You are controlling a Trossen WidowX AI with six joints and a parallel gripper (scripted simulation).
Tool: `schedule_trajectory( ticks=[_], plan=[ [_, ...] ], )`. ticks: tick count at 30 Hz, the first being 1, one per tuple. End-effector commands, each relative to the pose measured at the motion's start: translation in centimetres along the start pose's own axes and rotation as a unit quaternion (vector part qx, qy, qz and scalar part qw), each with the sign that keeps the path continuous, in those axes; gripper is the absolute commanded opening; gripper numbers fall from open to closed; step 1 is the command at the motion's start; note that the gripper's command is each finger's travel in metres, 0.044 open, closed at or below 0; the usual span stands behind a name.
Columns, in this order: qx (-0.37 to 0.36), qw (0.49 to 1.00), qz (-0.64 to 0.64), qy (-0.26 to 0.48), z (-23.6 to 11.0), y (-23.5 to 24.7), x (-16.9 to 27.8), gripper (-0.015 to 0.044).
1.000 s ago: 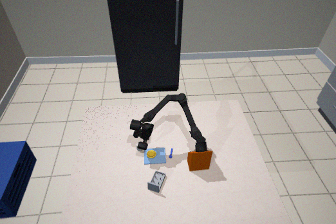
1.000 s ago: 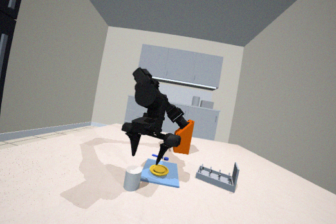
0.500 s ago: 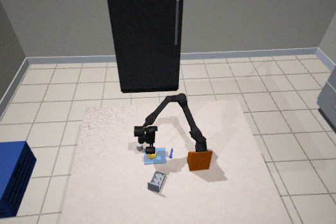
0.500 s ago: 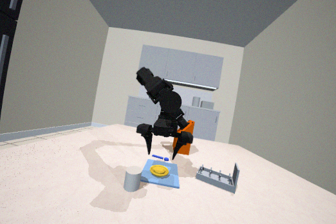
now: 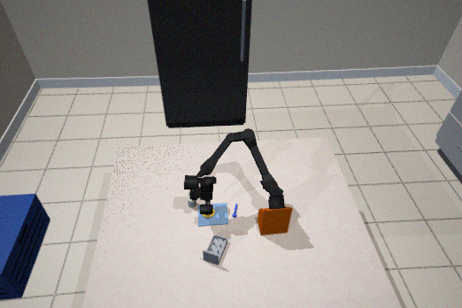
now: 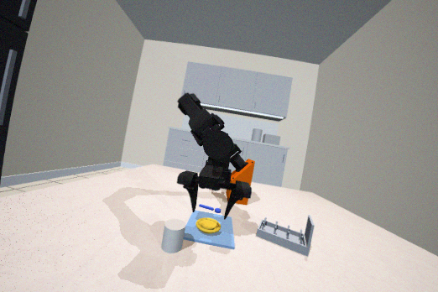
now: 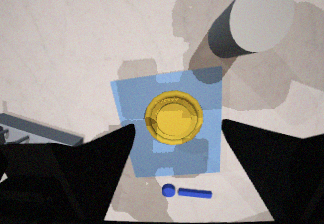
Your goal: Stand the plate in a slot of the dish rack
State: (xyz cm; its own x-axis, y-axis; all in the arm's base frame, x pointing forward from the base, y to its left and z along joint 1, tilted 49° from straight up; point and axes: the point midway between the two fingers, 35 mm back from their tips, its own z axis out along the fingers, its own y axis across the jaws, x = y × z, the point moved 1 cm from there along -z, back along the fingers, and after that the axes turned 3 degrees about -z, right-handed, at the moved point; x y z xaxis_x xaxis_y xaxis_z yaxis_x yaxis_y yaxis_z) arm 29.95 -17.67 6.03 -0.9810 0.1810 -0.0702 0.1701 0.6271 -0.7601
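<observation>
A small yellow plate [image 5: 210, 214] [image 6: 208, 225] [image 7: 174, 117] lies flat on a light blue mat [image 5: 220, 219] [image 6: 214, 240] [image 7: 131, 97] near the middle of the table. My gripper [image 5: 206, 206] [image 6: 209, 214] [image 7: 177, 126] is open and empty. It points down just above the plate, with one fingertip on either side of it and neither touching it. The grey dish rack [image 5: 216, 249] [image 6: 283, 235] [image 7: 26, 129] stands apart from the mat, nearer the table's front edge. It has short rails and one raised end wall.
A grey cylindrical cup [image 5: 191, 203] [image 6: 173, 236] [image 7: 251, 25] stands right beside the mat. A small blue utensil [image 5: 234, 211] [image 6: 208, 207] [image 7: 190, 192] lies on the table next to the mat. The arm's orange base [image 5: 274, 220] [image 6: 242, 176] stands beyond it.
</observation>
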Motion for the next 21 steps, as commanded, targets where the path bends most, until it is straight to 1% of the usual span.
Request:
schedule_trajectory(
  ticks=[1,21],
  plan=[
    [-0.003,1.000,-0.008,0.008,1.1,0.4,0.4,0.0400],
    [-0.001,1.000,-0.008,0.007,3.9,0.2,0.5,0.0400]
  ],
)
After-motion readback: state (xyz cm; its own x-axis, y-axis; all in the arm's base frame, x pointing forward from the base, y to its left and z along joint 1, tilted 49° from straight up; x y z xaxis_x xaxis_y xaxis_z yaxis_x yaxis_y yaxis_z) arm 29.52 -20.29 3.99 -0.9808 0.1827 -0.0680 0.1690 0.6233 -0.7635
